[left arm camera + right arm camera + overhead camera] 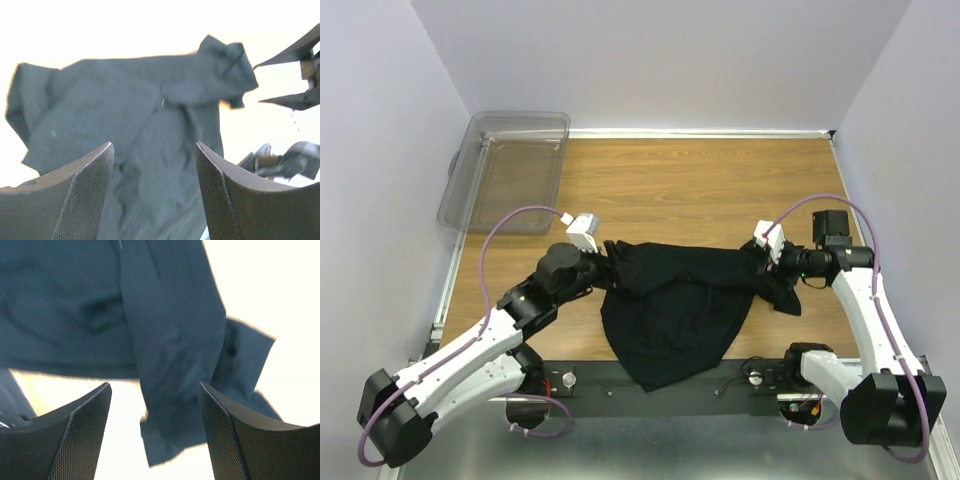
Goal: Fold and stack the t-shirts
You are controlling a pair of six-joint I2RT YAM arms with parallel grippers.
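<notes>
T-shirt (675, 300), black, lies bunched at the middle of the worktop's (700, 190) near edge, w/ its lower part draped over that edge onto the dark rail (590, 380). Only one shirt is in view. No fold made, no stack begun, so by my read approx. all of the task is left: spread flat, fold, then stack.

Left gripper (605, 262) is at the shirt's left end and right gripper (767, 265) at its right end, both raised above the cloth. Clear plastic bin (510, 125) sits at the far left corner, well apart from the shirt.

Top view gives the layout but doesn't show how the jaws stand. Wrist views do: both pairs of fingers are spread apart w/ nothing pinched, cloth lying beyond them. Left wrist view shows the shirt's width w/ a sleeve at each side. Right wrist view shows one sleeve past the body. Bkgd in both is blown out to white.
</notes>
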